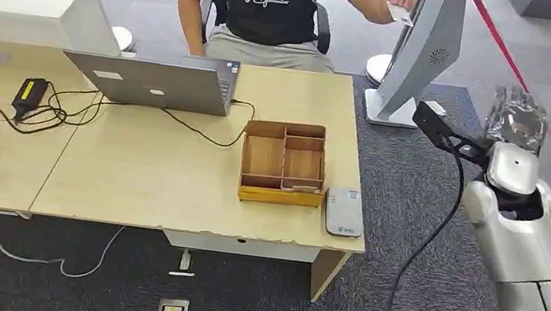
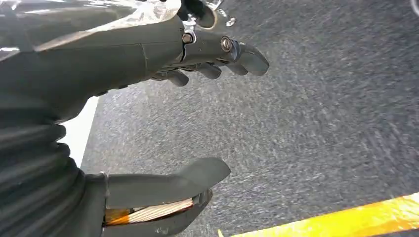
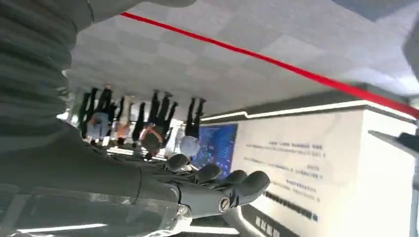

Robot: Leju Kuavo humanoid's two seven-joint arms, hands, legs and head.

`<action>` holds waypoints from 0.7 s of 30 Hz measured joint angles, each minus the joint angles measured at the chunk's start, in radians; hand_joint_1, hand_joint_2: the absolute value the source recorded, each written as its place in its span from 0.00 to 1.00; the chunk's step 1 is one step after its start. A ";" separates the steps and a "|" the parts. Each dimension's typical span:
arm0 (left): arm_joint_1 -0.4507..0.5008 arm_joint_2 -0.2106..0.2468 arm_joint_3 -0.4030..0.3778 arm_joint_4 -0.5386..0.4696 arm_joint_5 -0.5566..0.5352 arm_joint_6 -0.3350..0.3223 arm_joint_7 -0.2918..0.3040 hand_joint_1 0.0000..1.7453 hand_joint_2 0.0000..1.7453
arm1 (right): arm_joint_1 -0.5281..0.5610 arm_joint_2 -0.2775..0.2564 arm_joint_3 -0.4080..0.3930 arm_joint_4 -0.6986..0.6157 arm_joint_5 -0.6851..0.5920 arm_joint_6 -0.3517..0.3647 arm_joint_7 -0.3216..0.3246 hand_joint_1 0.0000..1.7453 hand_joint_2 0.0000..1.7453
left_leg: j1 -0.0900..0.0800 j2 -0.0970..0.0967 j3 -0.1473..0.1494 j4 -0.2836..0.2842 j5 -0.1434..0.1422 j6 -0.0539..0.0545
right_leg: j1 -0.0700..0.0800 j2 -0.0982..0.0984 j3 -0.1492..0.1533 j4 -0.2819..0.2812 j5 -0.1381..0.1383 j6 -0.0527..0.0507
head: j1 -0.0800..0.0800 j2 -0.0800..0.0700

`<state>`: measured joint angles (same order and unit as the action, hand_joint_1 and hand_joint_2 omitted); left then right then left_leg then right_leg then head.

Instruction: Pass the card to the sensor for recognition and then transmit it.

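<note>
1. The desk (image 1: 174, 183) has a pale wood-look top, smooth and matt.
2. The compartment tray (image 1: 279, 196) is bare wood, warmer in tone, with a dull finish.
3. The laptop (image 1: 151, 81) has a smooth grey lid of metallic look.
4. The card reader (image 1: 345, 212) is smooth grey plastic with a slight sheen.
5. The floor carpet (image 2: 321, 123) is rough, speckled grey pile.
6. The right hand (image 1: 516, 118) sits under a clear, glossy, crinkled plastic film; the arm below it is glossy silver.
7. The left hand (image 2: 163, 64) has smooth, matt dark grey plastic fingers (image 2: 249, 57) and a ribbed, rubbery-looking cover.
8. The card (image 1: 401, 14) is white and smooth.
</note>
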<state>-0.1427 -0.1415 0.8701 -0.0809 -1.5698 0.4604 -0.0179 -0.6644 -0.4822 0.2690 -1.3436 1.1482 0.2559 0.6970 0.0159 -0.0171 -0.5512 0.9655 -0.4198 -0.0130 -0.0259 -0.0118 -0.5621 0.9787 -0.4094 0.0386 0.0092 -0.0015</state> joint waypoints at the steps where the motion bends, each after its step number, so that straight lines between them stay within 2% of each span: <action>1: -0.003 0.000 -0.003 0.000 -0.001 -0.001 0.001 0.00 1.00 | -0.012 0.005 0.013 -0.002 -0.009 -0.016 0.000 0.00 1.00 | 0.000 0.000 0.000 0.000 0.000 0.000 | 0.000 0.000 0.000 0.000 0.000 0.000 | 0.000 0.000; 8: -0.023 -0.003 -0.043 -0.010 -0.001 -0.027 0.027 0.00 1.00 | -0.115 0.059 0.151 0.028 -0.067 -0.159 -0.001 0.00 1.00 | 0.000 0.000 0.000 0.000 0.000 0.000 | 0.000 0.000 -0.001 0.001 0.000 0.000 | 0.000 0.000; 14: -0.032 -0.003 -0.082 -0.021 -0.001 -0.046 0.036 0.00 1.00 | -0.208 0.115 0.286 0.090 -0.115 -0.214 -0.001 0.00 1.00 | 0.000 0.000 -0.001 0.000 0.000 0.000 | 0.000 0.000 -0.001 0.001 0.000 0.000 | 0.000 0.000; 19: -0.036 -0.003 -0.109 -0.028 -0.001 -0.053 0.040 0.00 1.00 | -0.279 0.184 0.400 0.174 -0.219 -0.313 -0.006 0.00 1.00 | 0.000 0.000 -0.001 0.000 0.000 0.000 | 0.000 0.000 -0.001 0.001 0.000 -0.001 | 0.000 0.000; 21: -0.037 -0.003 -0.118 -0.032 -0.001 -0.052 0.039 0.00 1.00 | -0.310 0.224 0.457 0.234 -0.268 -0.371 -0.027 0.00 1.00 | 0.001 0.000 -0.001 0.000 0.000 0.000 | 0.001 0.000 -0.002 0.001 0.000 -0.001 | 0.000 0.000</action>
<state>-0.1801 -0.1442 0.7523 -0.1133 -1.5709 0.4086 0.0206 -0.9742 -0.2583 0.7262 -1.1094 0.8797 -0.1147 0.6703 0.0166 -0.0166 -0.5525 0.9653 -0.4196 -0.0133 -0.0250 -0.0115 -0.5636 0.9796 -0.4091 0.0380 0.0092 -0.0011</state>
